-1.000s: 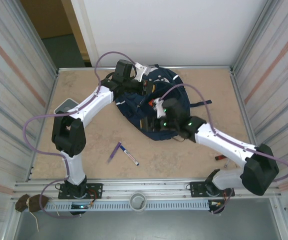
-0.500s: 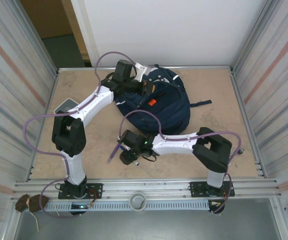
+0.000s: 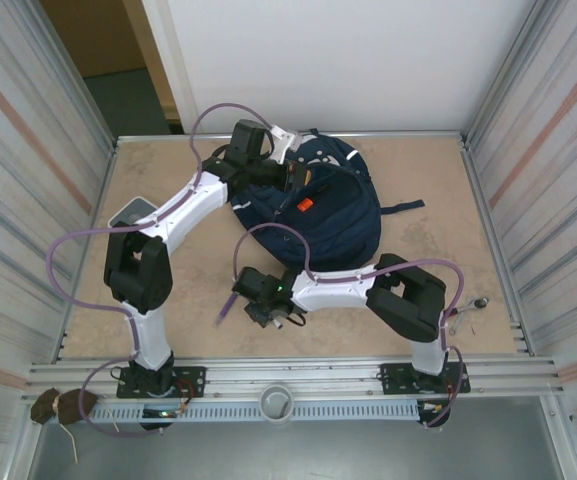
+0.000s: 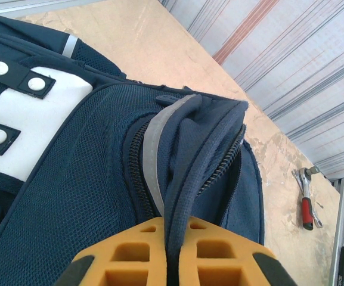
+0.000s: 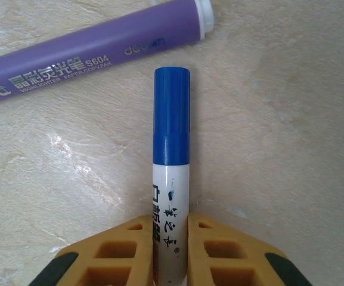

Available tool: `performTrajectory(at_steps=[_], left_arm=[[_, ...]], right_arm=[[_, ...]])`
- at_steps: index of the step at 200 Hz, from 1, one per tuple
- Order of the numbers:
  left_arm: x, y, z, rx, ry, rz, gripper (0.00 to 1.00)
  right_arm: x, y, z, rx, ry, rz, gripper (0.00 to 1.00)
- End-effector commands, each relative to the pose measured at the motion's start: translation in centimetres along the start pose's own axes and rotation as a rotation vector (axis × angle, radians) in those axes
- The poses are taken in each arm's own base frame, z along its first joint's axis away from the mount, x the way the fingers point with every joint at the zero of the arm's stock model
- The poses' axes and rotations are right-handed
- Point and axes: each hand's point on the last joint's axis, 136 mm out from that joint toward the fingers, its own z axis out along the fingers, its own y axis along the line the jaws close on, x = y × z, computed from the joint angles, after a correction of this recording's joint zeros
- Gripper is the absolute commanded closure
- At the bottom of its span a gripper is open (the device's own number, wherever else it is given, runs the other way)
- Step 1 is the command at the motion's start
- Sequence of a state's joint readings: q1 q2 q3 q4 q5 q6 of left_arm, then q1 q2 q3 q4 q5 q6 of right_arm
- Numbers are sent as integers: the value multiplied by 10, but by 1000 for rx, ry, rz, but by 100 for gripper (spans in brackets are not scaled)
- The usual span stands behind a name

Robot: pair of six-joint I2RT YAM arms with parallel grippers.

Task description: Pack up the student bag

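Observation:
The navy student bag (image 3: 343, 215) lies at the back middle of the table with its top opening held up. My left gripper (image 3: 286, 178) is at the bag's upper left. In the left wrist view the left gripper (image 4: 173, 262) is shut on the folded fabric rim (image 4: 189, 173) beside the zipper. My right gripper (image 3: 270, 312) is down on the table in front of the bag. The right wrist view has the right gripper (image 5: 170, 256) shut on a white marker with a blue cap (image 5: 171, 161). A purple highlighter (image 5: 94, 53) lies just beyond it.
The purple highlighter (image 3: 230, 303) lies left of the right gripper. A small orange item (image 3: 306, 204) sits at the bag's opening. A red-handled tool (image 4: 306, 205) lies near the right wall, and a grey flat object (image 3: 133, 212) near the left wall. Light-coloured walls close three sides.
The right arm swung from the bag down to the front of the table, and its jaws closed on the blue-capped marker. The left gripper has kept its hold on the bag rim.

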State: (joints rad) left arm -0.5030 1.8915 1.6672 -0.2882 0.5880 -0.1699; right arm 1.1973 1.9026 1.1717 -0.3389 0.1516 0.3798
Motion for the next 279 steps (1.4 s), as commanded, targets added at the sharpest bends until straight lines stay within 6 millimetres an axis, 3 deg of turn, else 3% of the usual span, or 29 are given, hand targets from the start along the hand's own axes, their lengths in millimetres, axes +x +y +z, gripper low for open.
performTrajectory(at_steps=[1, 27, 61, 80, 103, 122, 161, 207, 239, 261, 279], left_arm=[[-39, -17, -20, 41, -112, 84, 98], [-42, -18, -23, 39, -120, 86, 98], [-46, -21, -25, 45, -133, 83, 99], [-47, -23, -26, 48, -137, 77, 99], [-49, -25, -28, 52, -141, 74, 100], [-49, -29, -28, 60, -140, 75, 100], [-46, -41, -23, 77, -130, 84, 100], [-43, -51, -18, 92, -123, 94, 100], [-42, -52, -17, 95, -119, 96, 100], [-42, -52, -18, 89, -120, 103, 100], [-43, -53, -18, 88, -124, 110, 100]], right_arm=[[30, -40, -14, 123, 74, 18, 89], [31, -54, -44, 101, 37, 67, 92], [-7, -67, -109, -91, -160, 237, 93], [-27, -95, -144, -210, -287, 421, 95], [-48, -151, -181, -289, -442, 704, 95], [-61, -194, -200, -321, -560, 901, 95], [-89, -254, -206, -362, -705, 1172, 95], [-110, -293, -168, -274, -692, 1334, 84], [-117, -302, -161, -240, -670, 1303, 72], [-111, -297, -170, -208, -655, 1242, 64], [-104, -288, -183, -207, -659, 1177, 63]])
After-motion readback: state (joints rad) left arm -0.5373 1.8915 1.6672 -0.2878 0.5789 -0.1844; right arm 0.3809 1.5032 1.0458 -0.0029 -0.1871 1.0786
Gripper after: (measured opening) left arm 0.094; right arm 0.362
